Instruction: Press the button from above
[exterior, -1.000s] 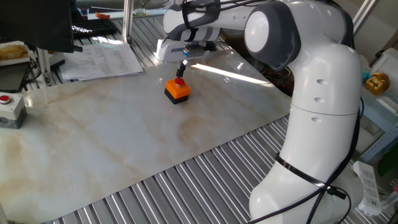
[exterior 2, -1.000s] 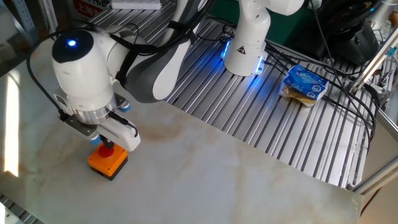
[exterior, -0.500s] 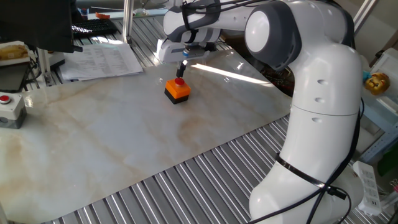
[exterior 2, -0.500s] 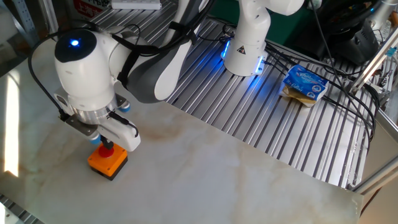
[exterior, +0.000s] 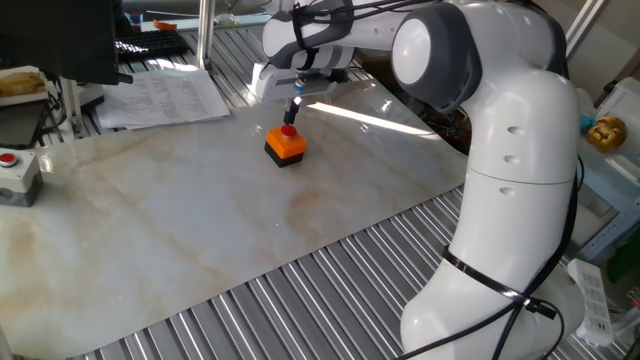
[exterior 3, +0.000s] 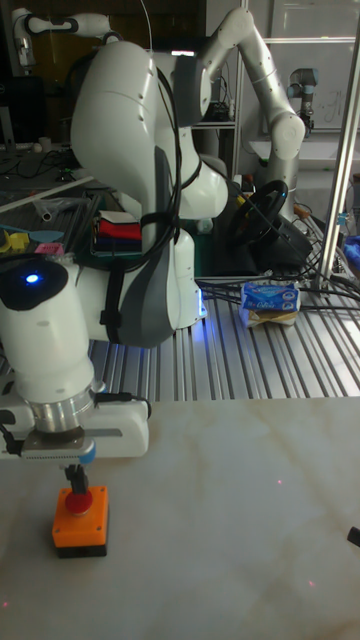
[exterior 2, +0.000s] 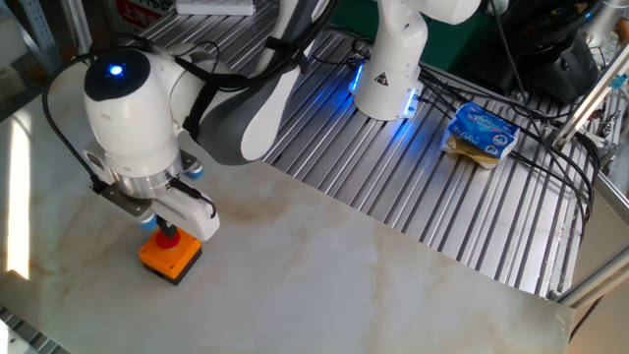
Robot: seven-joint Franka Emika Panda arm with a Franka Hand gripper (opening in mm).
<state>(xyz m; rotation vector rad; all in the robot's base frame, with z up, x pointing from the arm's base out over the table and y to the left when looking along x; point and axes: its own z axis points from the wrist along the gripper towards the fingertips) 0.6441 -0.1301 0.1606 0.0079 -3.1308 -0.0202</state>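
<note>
The button (exterior: 289,130) is a small red dome on an orange box (exterior: 285,147) with a black base, standing on the marble-look board. My gripper (exterior: 291,121) hangs straight above it, its dark fingers pressed together into one narrow stem, so it is shut. The tips sit right at the top of the button (exterior 3: 78,502), and I cannot tell whether they are pushing it down. From the other side, the white hand covers part of the button (exterior 2: 169,236), while the orange box (exterior 2: 169,255) shows below the gripper (exterior 2: 165,229).
A grey box with a red button (exterior: 14,170) sits at the board's far left edge. Papers (exterior: 165,95) lie behind the board. A blue snack packet (exterior 2: 481,132) rests on the ribbed metal table. The arm's white base (exterior: 505,230) stands at the right.
</note>
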